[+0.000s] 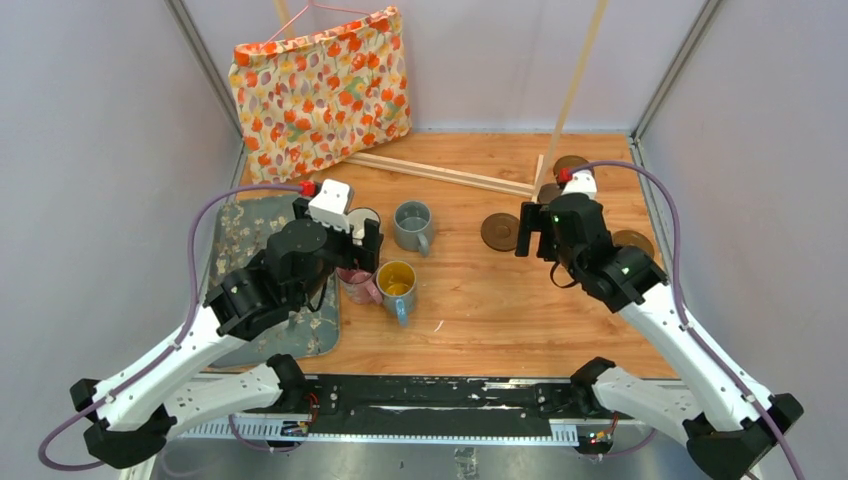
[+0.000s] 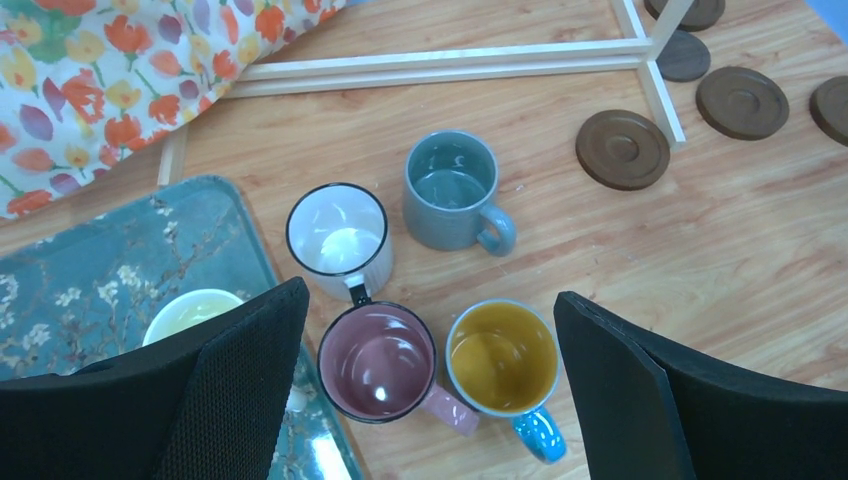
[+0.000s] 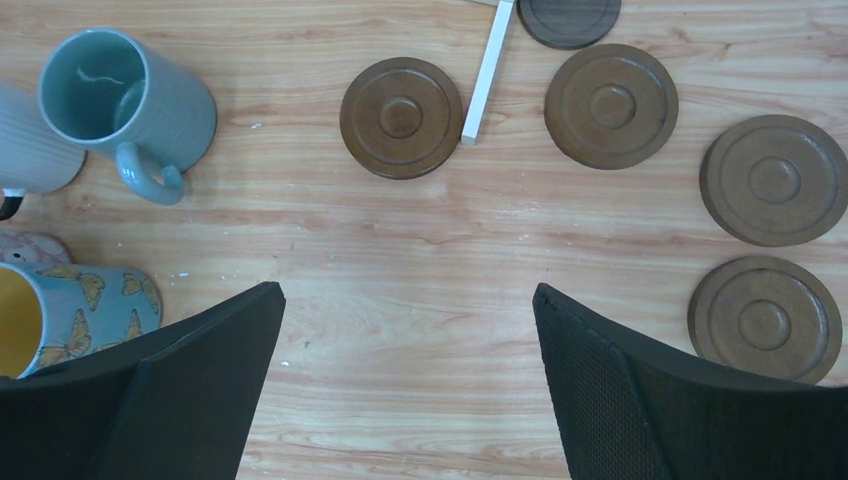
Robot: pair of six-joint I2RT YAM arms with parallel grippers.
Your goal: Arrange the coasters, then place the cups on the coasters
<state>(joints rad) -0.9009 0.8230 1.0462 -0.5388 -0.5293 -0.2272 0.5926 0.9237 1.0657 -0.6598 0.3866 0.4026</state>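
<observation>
Right tool (image 3: 405, 290) released, jaws wide, held over desk (image 3: 420, 400). Left tool (image 2: 430, 300) likewise released above pink mug (image 2: 378, 360) and blue mug (image 2: 502, 357). Coasters (image 3: 401, 117) scattered on right, one just beside wooden strip (image 3: 489, 70). Each best pinched at rim, laid well spaced for handles.

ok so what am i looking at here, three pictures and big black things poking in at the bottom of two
Two robot arms are bolted to a wooden table. The wide picture looks down from above and behind them. The other two come from a camera on each wrist, so the black shapes are the open fingers of the left gripper and the right gripper. Neither holds anything. Below the left one stand a white mug, a grey-blue mug, a pink mug and a blue mug; a pale mug sits on the teal mat. Below the right one lie five brown coasters. A floral bag leans at the back.
</observation>
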